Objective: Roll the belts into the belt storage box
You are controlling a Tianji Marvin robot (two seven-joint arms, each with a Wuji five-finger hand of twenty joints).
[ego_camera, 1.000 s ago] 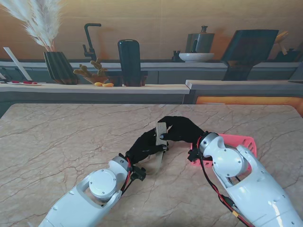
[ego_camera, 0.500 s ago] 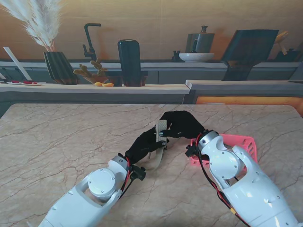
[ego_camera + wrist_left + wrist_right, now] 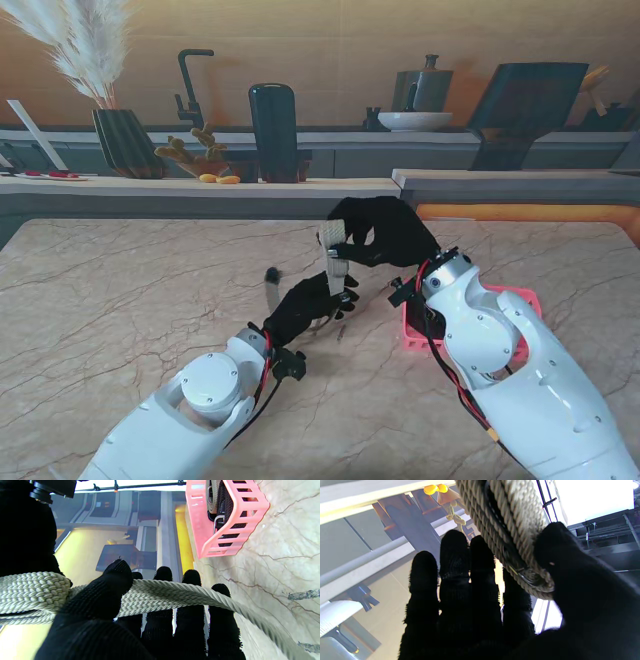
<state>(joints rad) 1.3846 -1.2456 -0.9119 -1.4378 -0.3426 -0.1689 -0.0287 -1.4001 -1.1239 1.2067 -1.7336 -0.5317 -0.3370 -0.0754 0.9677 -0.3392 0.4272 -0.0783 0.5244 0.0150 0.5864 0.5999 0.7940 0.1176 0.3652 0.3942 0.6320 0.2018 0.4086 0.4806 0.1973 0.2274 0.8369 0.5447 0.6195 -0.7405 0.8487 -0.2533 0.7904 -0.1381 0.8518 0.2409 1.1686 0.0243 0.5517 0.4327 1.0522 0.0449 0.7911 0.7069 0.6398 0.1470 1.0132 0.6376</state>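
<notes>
Stand view overhead; wrist views close, sharing belt (image 3: 162, 595).

Marble table (image 3: 120, 290); grey counter (image 3: 200, 187) behind with black faucet (image 3: 188, 85), pampas vase (image 3: 125, 140), white bowl (image 3: 414, 121)

A kitchen: faucet (image 3: 191, 85), counter (image 3: 200, 186), bowl (image 3: 414, 121), marble table (image 3: 120, 300).

Bare desk (image 3: 130, 300) is seen across the whole left half and nearer to me between the arms. The right side is blocked by the pink box (image 3: 520, 300), partly covered by the right arm. The middle is occupied by both hands and a taut belt (image 3: 336, 262).
</notes>
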